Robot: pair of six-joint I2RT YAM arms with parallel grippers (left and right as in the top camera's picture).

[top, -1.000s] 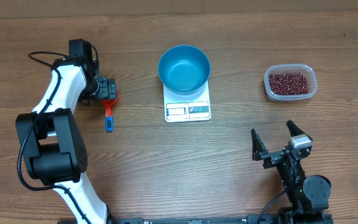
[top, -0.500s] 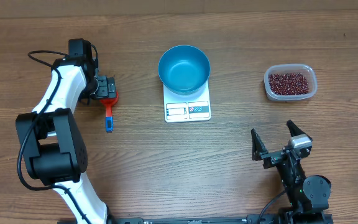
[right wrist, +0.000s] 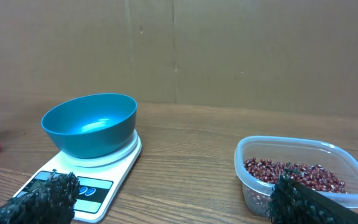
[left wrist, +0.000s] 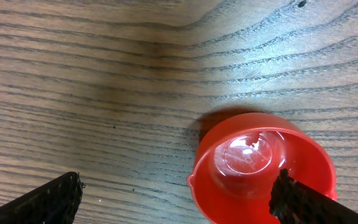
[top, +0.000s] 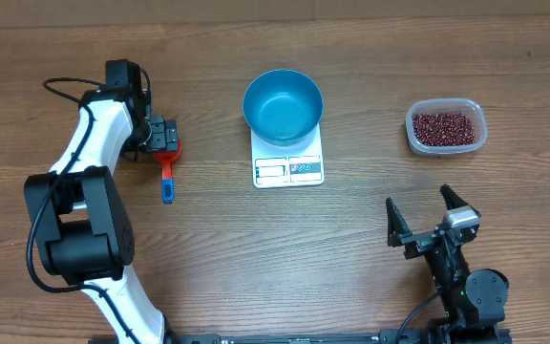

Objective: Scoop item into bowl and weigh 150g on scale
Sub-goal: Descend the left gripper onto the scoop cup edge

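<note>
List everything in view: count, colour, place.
table: 1, brown wood, under everything
scale: 1, white, table centre
bowl: 1, blue, empty, on the scale
tub: 1, clear plastic, right of the scale
beans: many, dark red, in the tub
scoop: 1, red cup, blue handle end, left of the scale
left gripper: 1, black, open, over the scoop's cup
right gripper: 1, black, open, empty, nearer the front edge than the tub

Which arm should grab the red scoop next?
The left. Its open left gripper hangs over the scoop, while the open right gripper sits far off on the other side.
</note>
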